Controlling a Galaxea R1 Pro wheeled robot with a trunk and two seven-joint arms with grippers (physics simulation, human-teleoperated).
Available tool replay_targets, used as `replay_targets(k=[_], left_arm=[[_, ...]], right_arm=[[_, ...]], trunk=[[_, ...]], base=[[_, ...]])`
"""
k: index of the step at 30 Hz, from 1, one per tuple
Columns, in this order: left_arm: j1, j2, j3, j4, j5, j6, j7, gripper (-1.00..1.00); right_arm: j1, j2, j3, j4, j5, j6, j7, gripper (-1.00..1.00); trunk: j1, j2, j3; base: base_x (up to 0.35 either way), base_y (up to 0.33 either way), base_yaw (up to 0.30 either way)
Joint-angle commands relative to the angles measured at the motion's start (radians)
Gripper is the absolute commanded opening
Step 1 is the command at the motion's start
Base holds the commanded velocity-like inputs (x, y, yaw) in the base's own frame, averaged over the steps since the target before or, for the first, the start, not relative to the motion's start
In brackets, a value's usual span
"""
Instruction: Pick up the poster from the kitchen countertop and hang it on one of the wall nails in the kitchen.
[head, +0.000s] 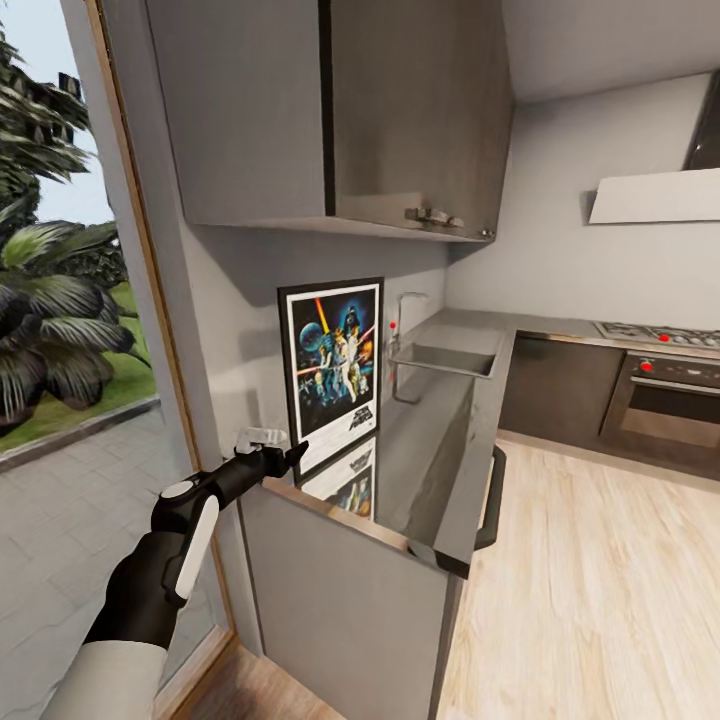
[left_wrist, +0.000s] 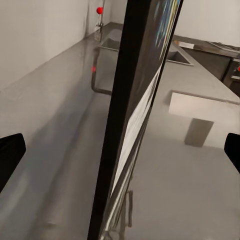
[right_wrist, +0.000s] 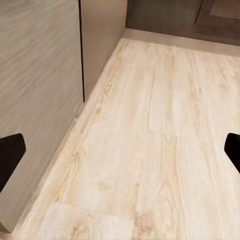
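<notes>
The poster (head: 333, 366) stands ungrasped at the worktop's (head: 430, 460) near end, the left end effector (head: 283, 455) spread around its edge.

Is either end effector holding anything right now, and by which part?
Nothing is held. The left end effector is open astride the poster's near edge, fingertips clear of it. The right end effector is open over floor.

Glossy grey metallic countertop (head: 440, 440), pale wood-plank floor (head: 590, 590), matt cabinets (head: 330, 110)

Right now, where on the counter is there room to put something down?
The counter is bare between the poster and the sink, out to its front edge. It is tight at the near end, where the left claw reaches the poster's edge.
</notes>
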Motion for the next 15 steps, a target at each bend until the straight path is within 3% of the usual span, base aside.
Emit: replay_targets(k=[1, 10, 15], left_arm=[[-0.001, -0.001, 0.003, 0.000, 0.008, 0.010, -0.003, 1.00], [-0.001, -0.001, 0.000, 0.004, 0.008, 0.011, -0.004, 1.00], [-0.001, -0.001, -0.001, 0.005, 0.007, 0.011, -0.004, 1.00]], right_arm=[[0.000, 0.000, 0.000, -0.001, 0.001, -0.002, 0.000, 1.00], [0.000, -0.001, 0.004, 0.014, 0.001, -0.001, 0.000, 1.00], [0.000, -0.001, 0.006, 0.019, 0.001, -0.001, 0.000, 1.00]], trunk=[[0.000, -0.001, -0.001], [0.000, -0.001, -0.001], [0.000, -0.001, -0.001]], base=[[0.031, -0.023, 0.000], [0.011, -0.005, 0.000], [0.165, 0.000, 0.000]])
